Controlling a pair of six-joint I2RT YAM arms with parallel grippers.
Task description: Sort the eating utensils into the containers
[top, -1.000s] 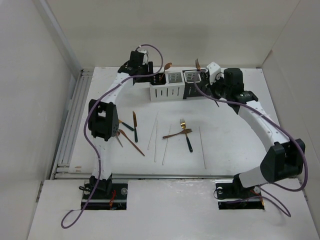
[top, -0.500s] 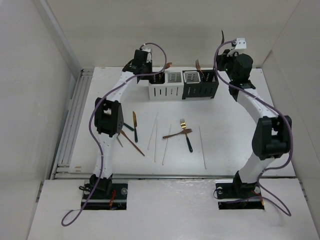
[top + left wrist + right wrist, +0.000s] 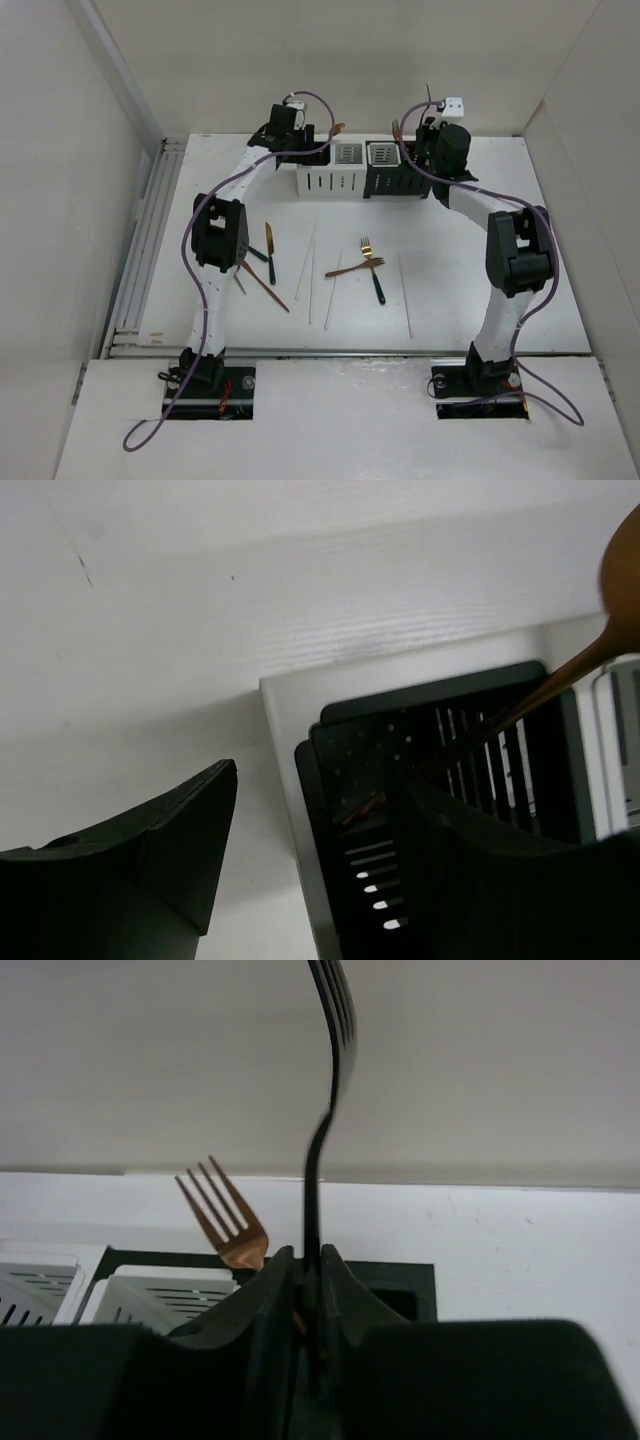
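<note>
Right end effector (image 3: 308, 1260): I hold it clamped on dark fork (image 3: 325, 1060), tines up. Swung in from 3 o'clock this past second, now over black containers (image 3: 400, 182) at 12 o'clock. Insertion next, I judge. No obstruction: copper fork (image 3: 225, 1222) standing to one side. Left end effector (image 3: 315, 850): spread wide, empty.

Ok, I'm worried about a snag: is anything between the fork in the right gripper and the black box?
Nothing visible does. The right gripper holds the dark fork upright at the black box; the copper fork stands in a compartment off to one side of the held one.
</note>
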